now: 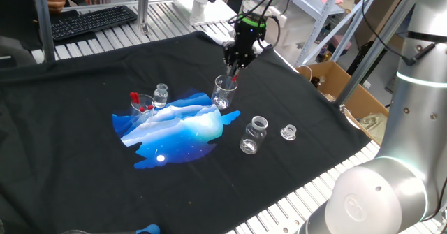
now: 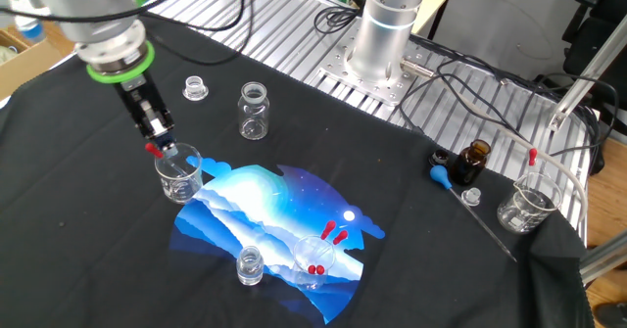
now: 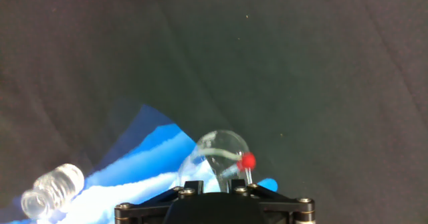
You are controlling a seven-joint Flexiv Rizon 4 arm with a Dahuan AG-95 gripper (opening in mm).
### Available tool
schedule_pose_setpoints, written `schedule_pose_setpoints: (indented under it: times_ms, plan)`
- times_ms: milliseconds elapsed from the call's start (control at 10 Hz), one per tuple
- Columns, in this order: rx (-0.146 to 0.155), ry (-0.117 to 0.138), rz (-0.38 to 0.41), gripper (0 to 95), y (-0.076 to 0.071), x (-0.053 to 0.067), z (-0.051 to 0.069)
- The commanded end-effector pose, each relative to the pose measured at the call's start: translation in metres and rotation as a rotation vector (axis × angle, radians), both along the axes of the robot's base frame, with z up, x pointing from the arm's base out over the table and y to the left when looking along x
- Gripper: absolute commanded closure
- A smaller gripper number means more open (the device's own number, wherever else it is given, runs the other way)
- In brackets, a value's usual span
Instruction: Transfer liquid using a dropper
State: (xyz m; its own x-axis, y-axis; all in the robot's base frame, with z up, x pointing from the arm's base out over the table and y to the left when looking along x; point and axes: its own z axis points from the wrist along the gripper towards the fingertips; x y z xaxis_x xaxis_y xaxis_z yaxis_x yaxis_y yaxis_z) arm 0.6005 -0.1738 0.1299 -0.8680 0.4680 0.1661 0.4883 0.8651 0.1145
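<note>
My gripper [image 1: 233,68] hangs over a small clear beaker [image 1: 223,91] at the edge of the blue-and-white mat. Its jaws are nearly together on the dropper [image 2: 154,150], gripped just below the red bulb. The clear tube slants down into the beaker [image 2: 181,176]. In the hand view the red bulb [image 3: 247,161] sits just past my gripper [image 3: 241,174], over the beaker's rim [image 3: 200,147]. I cannot tell whether there is liquid in the tube.
A second beaker [image 1: 142,105] holding red-bulbed droppers and a small vial [image 1: 161,94] stand on the mat [image 1: 178,133]. A larger vial [image 1: 253,135] and a small glass cap [image 1: 288,132] stand on the black cloth. A brown bottle [image 2: 473,160], a blue-bulbed dropper [image 2: 443,176] and another beaker [image 2: 524,207] are at the far side.
</note>
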Motion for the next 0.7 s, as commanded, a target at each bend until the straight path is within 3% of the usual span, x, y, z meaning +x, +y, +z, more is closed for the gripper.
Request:
schedule_pose_setpoints:
  times_ms: [100,700]
  plan:
    - [-0.007,-0.001,-0.014,76.0,0.0007,-0.0036,0.0]
    - [-0.006,0.002,-0.008,76.0,-0.0012,0.0,0.0002]
